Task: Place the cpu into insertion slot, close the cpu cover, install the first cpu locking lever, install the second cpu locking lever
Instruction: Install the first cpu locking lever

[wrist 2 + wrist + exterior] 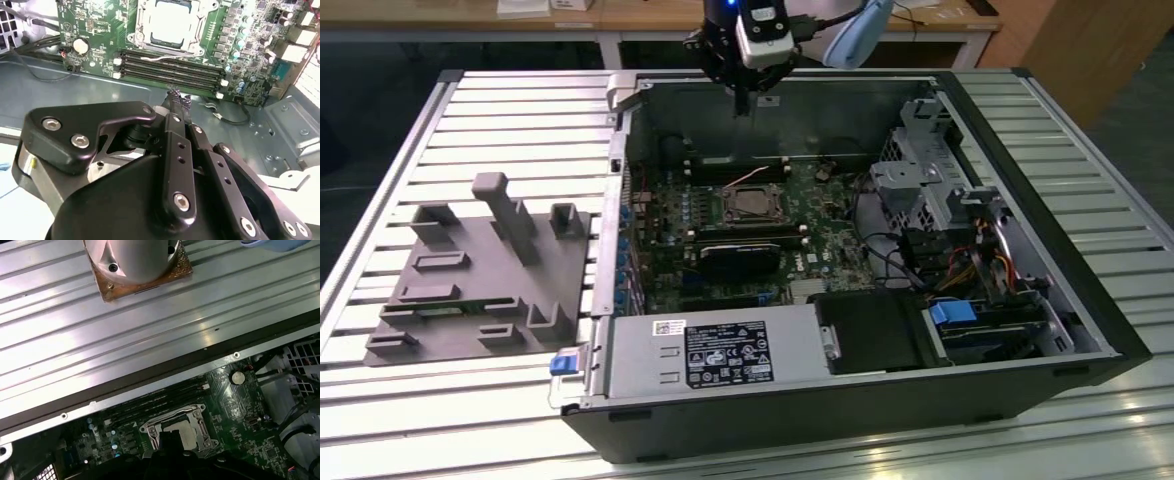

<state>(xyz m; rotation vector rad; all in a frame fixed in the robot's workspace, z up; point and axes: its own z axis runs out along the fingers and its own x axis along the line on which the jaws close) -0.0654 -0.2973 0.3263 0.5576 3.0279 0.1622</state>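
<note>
Though socketed — pale silver-grey cpu point(170, 22)

High exterior view overlooks the case point(854, 425); wrist views share the insertion slot point(150, 429).

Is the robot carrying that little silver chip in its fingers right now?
No, the cpu sits in the insertion slot on the board, apart from the fingers, which hold nothing.

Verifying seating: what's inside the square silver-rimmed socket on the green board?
A flat pale silver-grey square chip fills the socket, framed by a thin silvery metal plate. Anything beneath it is hidden.
</note>
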